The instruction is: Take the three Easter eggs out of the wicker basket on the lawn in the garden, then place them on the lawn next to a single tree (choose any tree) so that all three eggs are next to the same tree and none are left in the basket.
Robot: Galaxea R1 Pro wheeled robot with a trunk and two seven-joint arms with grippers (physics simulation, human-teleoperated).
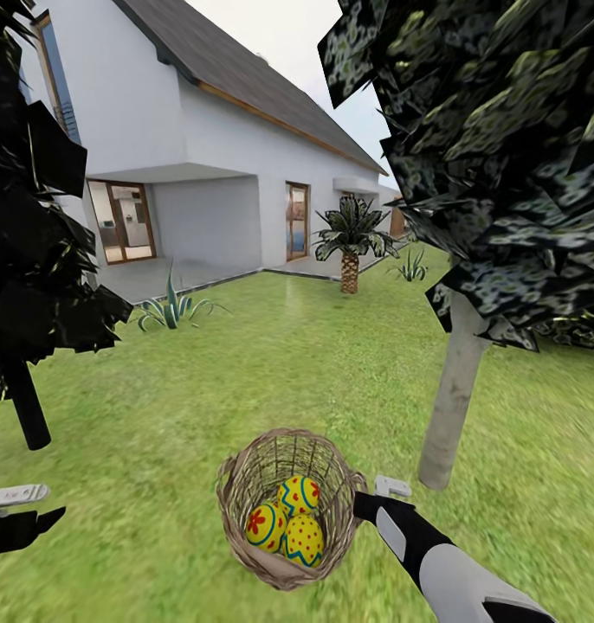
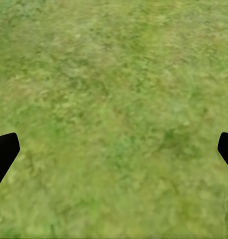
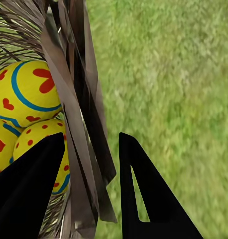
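Observation:
The wicker basket (image 1: 245,484) is held up off the lawn (image 1: 158,407) and holds three Easter eggs, yellow with blue lines and red marks: one at the back (image 1: 300,495), one at the left (image 1: 267,526), one at the front (image 1: 304,538). My right gripper (image 1: 371,497) is at the basket's right rim. In the right wrist view its jaws straddle the basket wall (image 3: 89,129), narrowly set and shut on it, one finger (image 3: 34,189) over the eggs (image 3: 29,94). The tree (image 1: 453,398) with a pale grey trunk rises just right of the basket. My left gripper (image 1: 20,510) hangs open over bare grass (image 2: 114,99).
A dark tree trunk (image 1: 27,407) stands at the left. A spiky plant (image 1: 171,307) and a short palm (image 1: 349,251) grow farther back before the white house (image 1: 210,164). Open grass spreads between the basket and the house.

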